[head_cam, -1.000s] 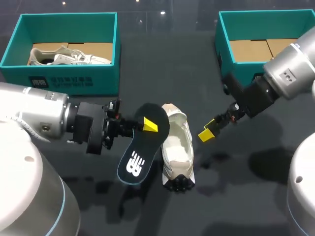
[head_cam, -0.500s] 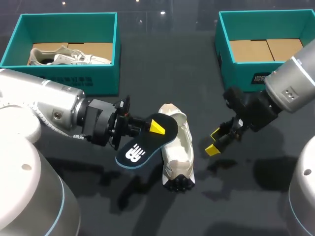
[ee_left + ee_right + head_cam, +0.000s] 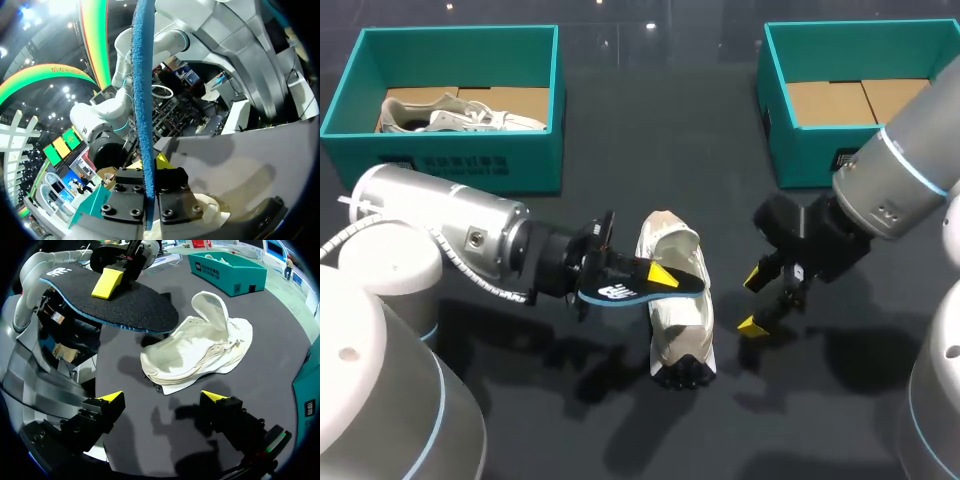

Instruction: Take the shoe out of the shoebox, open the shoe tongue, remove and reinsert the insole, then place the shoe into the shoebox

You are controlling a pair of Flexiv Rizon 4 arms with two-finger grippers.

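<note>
A teal cardboard shoebox (image 3: 520, 160) sits at the far left of the dark table (image 3: 620, 420), with a pale sneaker (image 3: 455, 115) lying inside it.

The left arm enters from the left. Its left gripper (image 3: 655, 275) is clamped on a black foam insole with a blue edge (image 3: 620, 290). In the left wrist view, both fingers press the insole's faces from either side (image 3: 147, 192). The insole is held roughly level. Its free end reaches over the near side of the cream mesh sneaker (image 3: 678, 300), and the right wrist view shows a gap between them.

That cream sneaker, the task's shoe, lies on the table between the two arms, outside both boxes. Its tongue is folded up and its mouth is open (image 3: 200, 355).

The right gripper (image 3: 753, 300) hovers just right of the shoe. Its fingers are spread wide and hold nothing (image 3: 164, 397).

A second teal shoebox (image 3: 800, 150) stands at the far right, with only brown card showing inside.

The insole is probably about to go back in. To do that well, its leading end should tip down into the open mouth and slide toward the toe, staying under the raised tongue. The right gripper could pin the shoe so it does not skid. The thin foam may buckle if pushed against the sidewall.
</note>
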